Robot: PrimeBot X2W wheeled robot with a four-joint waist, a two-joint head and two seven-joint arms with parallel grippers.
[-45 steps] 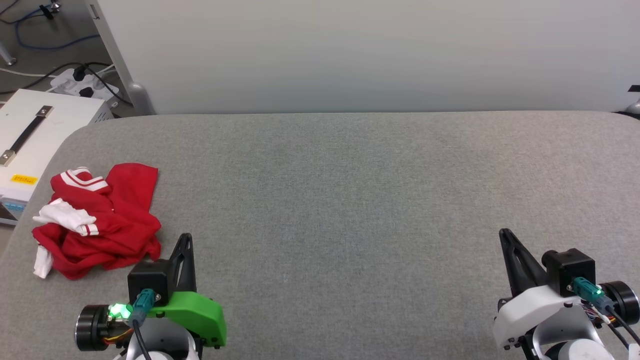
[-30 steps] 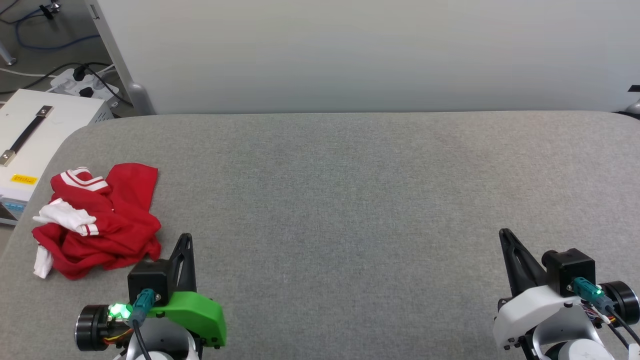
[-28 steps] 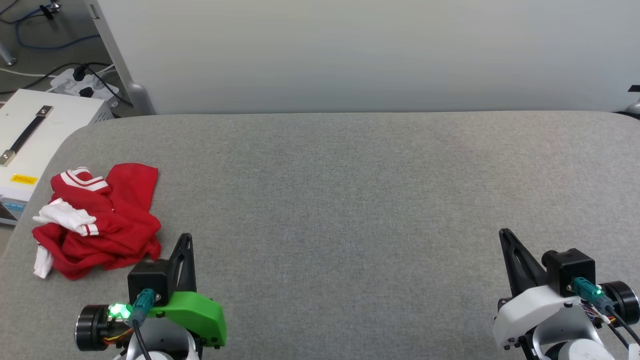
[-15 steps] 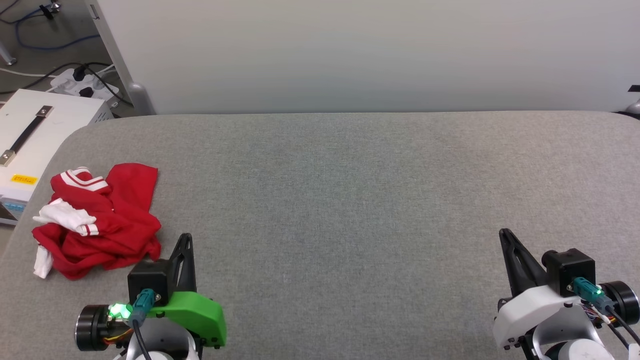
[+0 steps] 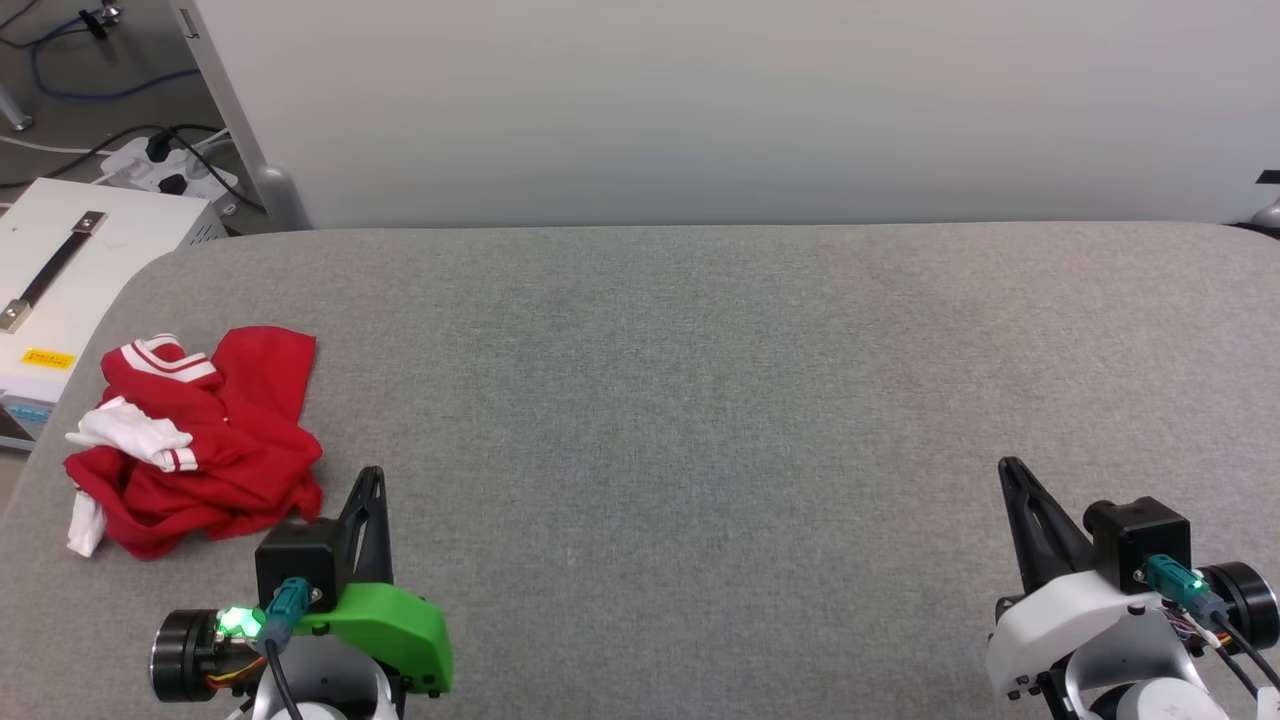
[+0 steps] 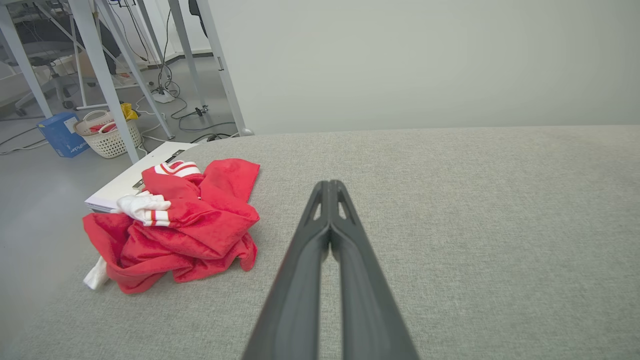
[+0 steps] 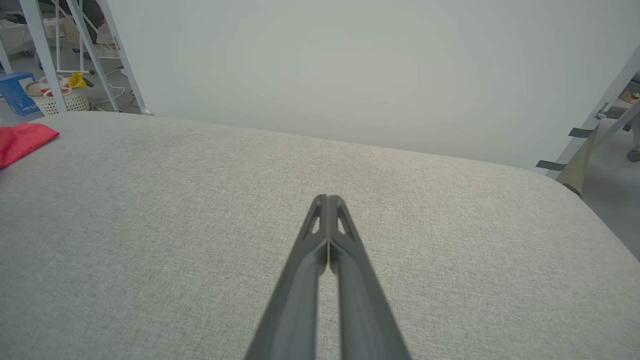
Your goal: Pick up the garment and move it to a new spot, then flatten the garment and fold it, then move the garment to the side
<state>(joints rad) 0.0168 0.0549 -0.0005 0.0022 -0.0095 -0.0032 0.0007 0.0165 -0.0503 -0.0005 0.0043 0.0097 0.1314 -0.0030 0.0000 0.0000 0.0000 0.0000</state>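
The garment lies crumpled in a heap at the left end of the grey padded table, red with white sleeve parts and striped trim showing; no print is visible. In the left wrist view the garment sits left of and beyond my fingers. My left gripper is shut and empty, hovering just right of the heap near the front edge. The left gripper shows its tips pressed together. Far to the right, my right gripper is shut and empty. A red corner of the garment shows at the left edge of the right wrist view, where the right gripper is closed.
A white box with a black strap handle stands beside the table's left end, with a power strip and cables on the floor behind. A pale wall panel runs along the table's far edge. A basket and blue box sit on the floor.
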